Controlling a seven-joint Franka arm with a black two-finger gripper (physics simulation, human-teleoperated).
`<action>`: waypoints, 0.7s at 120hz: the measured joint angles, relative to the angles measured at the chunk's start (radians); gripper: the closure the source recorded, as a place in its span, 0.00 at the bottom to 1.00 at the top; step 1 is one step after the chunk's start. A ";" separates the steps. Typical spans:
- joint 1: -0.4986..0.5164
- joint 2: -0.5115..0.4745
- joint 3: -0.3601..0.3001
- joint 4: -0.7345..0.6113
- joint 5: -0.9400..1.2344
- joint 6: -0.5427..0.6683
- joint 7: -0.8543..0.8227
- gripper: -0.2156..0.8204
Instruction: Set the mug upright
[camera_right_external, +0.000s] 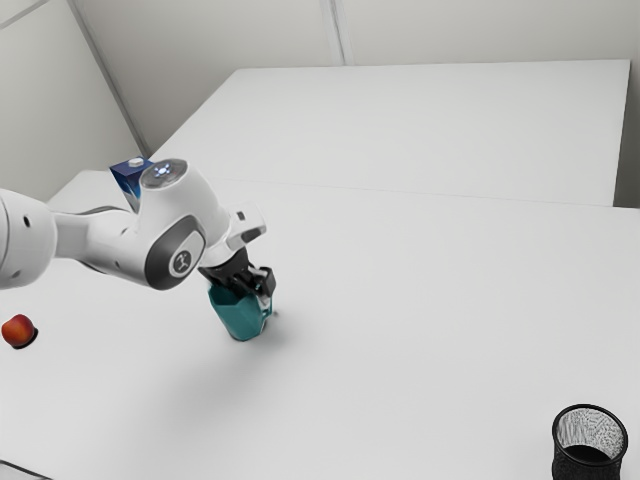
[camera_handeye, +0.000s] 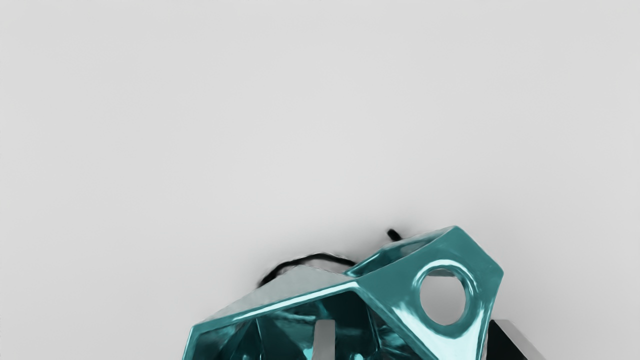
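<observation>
In the exterior view, my gripper (camera_right_external: 250, 280) is over the teal mug (camera_right_external: 241, 317), partly covering its opening. The faceted mug has its mouth up and its base down by the table, upright or nearly so; a slight tilt cannot be ruled out. In the wrist view the mug (camera_handeye: 425, 320) shows its mouth and round-holed handle. My gripper (camera_handeye: 412, 332) stands open around the handle side, one fingertip inside the mouth and the other beside the handle's outer edge. The lower part of the mug is hidden there.
A blue carton (camera_right_external: 129, 180) stands behind the arm, and a red-orange fruit (camera_right_external: 18, 331) lies at the exterior view's left. The black mesh cup (camera_right_external: 588, 450) is at the lower right of that view. All share the white table (camera_right_external: 430, 300).
</observation>
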 joint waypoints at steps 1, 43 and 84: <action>0.000 -0.001 0.000 0.000 0.000 0.000 0.000 0.52; 0.004 -0.060 0.000 0.003 0.000 -0.005 0.002 0.31; 0.001 -0.101 -0.003 0.170 -0.038 -0.248 -0.003 0.24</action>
